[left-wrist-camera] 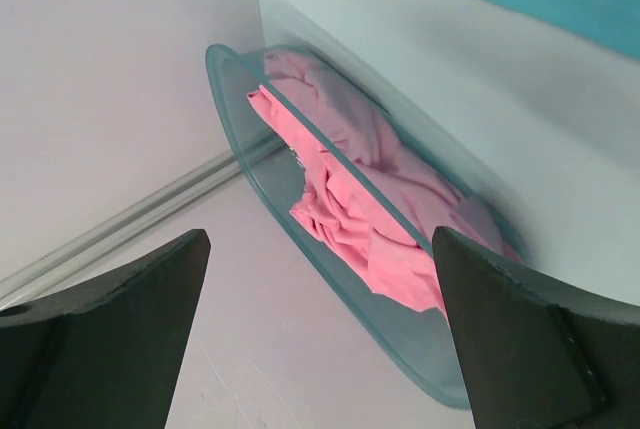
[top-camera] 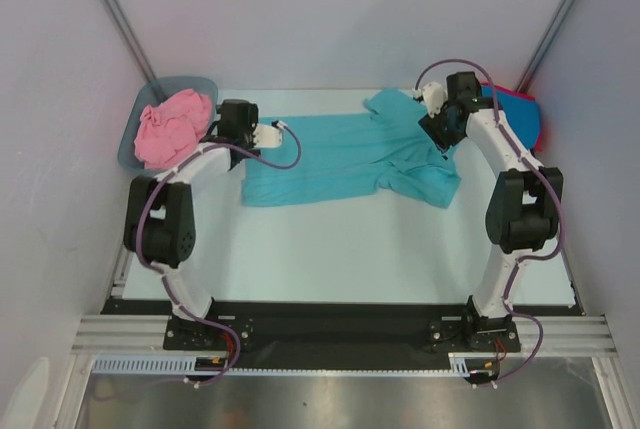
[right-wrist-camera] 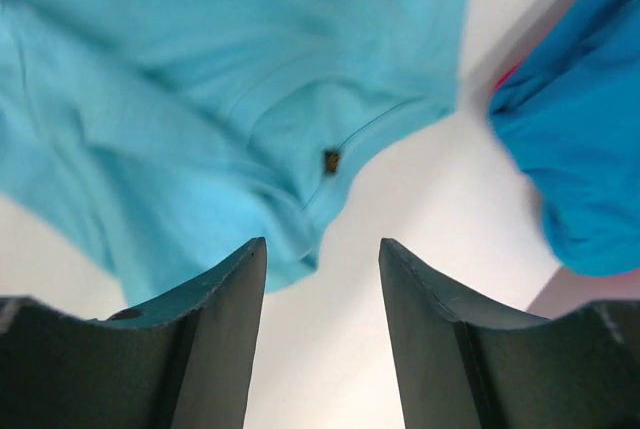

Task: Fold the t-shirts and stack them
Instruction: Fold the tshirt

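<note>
T-shirt [top-camera: 330, 159] teal, laid out; right tool [right-wrist-camera: 322, 249] parted, empty.

The left arm [top-camera: 160, 221] bows outward at the elbow and reaches forward, the left gripper [left-wrist-camera: 320, 239] spread wide and holding nothing. The right arm [top-camera: 522, 211] mirrors it. The right gripper [right-wrist-camera: 322, 245] points down, jaws partly apart and holding nothing.

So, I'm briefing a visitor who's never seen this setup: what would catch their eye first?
First, the wide teal cloth t-shirt spread across the middle of the pale table, rumpled at its right end. Then the crumpled pink cloth t-shirt heaped in the grey-blue plastic tub at the far left corner, and a bright blue cloth t-shirt bunched at the far right.
</note>
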`<act>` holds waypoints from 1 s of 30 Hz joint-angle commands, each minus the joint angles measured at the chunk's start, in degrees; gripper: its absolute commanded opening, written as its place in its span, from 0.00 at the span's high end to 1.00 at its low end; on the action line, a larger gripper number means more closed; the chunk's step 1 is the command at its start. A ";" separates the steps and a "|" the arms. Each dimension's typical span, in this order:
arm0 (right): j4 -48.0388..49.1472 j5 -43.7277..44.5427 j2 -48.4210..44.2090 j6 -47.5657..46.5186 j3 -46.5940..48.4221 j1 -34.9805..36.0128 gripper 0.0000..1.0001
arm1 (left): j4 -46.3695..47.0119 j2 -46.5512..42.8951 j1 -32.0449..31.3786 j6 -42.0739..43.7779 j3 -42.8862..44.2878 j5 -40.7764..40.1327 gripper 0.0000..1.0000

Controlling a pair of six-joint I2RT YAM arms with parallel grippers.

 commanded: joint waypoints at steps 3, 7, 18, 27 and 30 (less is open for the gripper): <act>-5.41 -3.29 0.35 -3.66 -6.70 -0.86 0.46 | -11.75 -6.50 -1.01 3.34 -8.15 10.61 0.00; -4.54 -2.94 1.06 -3.30 -6.96 -0.77 0.46 | -13.77 -5.80 -2.42 2.21 -8.95 12.01 0.00; -1.81 2.60 1.58 -5.50 -5.03 1.16 0.46 | -17.81 0.44 -4.44 0.27 -4.30 15.35 0.00; -0.93 4.27 0.44 -4.27 -7.58 1.51 0.47 | -34.33 4.92 -1.90 -13.07 13.53 23.61 0.00; -0.41 4.09 0.00 -3.83 -8.46 1.60 0.48 | -39.69 6.77 0.03 -18.09 18.81 26.16 0.00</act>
